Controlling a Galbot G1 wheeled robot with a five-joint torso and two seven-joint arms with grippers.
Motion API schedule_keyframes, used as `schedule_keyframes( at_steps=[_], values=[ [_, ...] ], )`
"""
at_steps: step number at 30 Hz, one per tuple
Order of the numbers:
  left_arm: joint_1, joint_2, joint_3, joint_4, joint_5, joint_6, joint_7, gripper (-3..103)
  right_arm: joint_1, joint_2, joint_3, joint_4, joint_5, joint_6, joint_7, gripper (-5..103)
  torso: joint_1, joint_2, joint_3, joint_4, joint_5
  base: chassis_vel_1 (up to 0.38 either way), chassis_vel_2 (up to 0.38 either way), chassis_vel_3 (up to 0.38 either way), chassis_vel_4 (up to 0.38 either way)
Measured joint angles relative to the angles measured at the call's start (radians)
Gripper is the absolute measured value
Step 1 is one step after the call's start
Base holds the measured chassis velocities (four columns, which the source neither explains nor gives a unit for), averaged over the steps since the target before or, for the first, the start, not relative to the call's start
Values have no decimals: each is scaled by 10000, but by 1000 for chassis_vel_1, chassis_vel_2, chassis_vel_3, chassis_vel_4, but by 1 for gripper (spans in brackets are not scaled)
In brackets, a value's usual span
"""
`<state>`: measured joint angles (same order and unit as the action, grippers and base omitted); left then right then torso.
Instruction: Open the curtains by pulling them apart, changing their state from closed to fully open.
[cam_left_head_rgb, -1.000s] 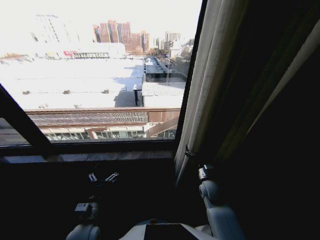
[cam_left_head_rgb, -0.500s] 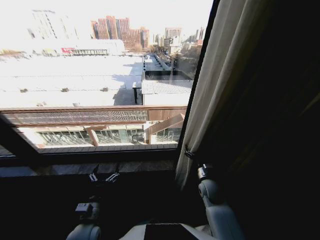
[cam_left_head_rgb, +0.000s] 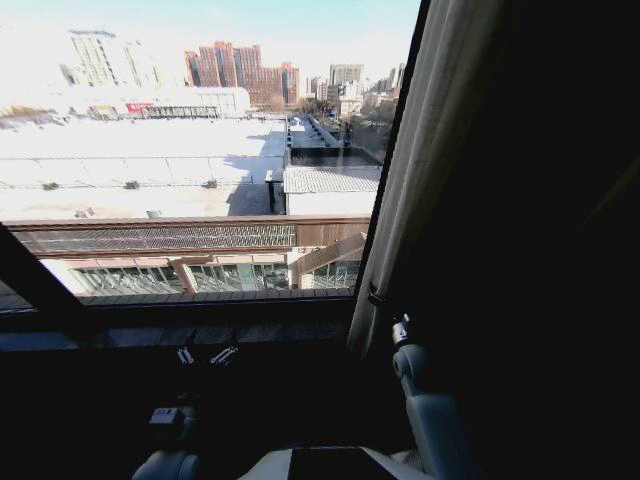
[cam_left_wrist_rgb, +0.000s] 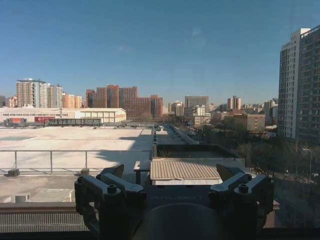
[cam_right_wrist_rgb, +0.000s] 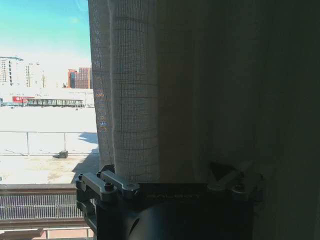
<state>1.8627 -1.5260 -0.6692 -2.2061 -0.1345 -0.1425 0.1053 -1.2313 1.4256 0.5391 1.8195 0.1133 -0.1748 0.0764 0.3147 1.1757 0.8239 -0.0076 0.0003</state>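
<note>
I see the window glass (cam_left_head_rgb: 190, 170) bare across most of its width, and the one curtain (cam_left_head_rgb: 420, 170) I can make out is bunched to the right of the black window frame bar (cam_left_head_rgb: 385, 215), so I judge the opening nearly done (any left-hand panel lies beyond my head view). My right gripper (cam_right_wrist_rgb: 167, 182) sits against that curtain's folds with fabric between its spread jaws, not pinched. My left gripper (cam_left_wrist_rgb: 172, 186) waits open below the window sill (cam_left_head_rgb: 180, 335).
</note>
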Motion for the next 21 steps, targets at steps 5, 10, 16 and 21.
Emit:
schedule_keyframes(
  at_steps=[5, 10, 16, 21],
  values=[
    [6, -6, -1, 0, 7, -3, 0, 100, 168, -9, -2, -48, 137, -61, 59, 87, -3, 1, -2, -1, 0, 0, 0, 0, 0],
    [-24, -14, 18, 17, 17, -4, 0, 100, 254, -63, 35, 17, 147, -68, 90, 59, -9, 4, -4, -1, -1, 0, 0, 0, 0],
    [-31, -12, 9, 28, 22, -4, 0, 100, 256, -68, 51, 67, 138, -67, 96, 37, -8, 3, -3, -1, 0, 0, 0, 0, 0],
    [-24, -13, 14, 27, 23, -4, 0, 100, 247, -84, 70, 153, 135, -64, 98, 21, -9, 4, -4, -1, -1, 0, 0, 0, 0]
  ],
)
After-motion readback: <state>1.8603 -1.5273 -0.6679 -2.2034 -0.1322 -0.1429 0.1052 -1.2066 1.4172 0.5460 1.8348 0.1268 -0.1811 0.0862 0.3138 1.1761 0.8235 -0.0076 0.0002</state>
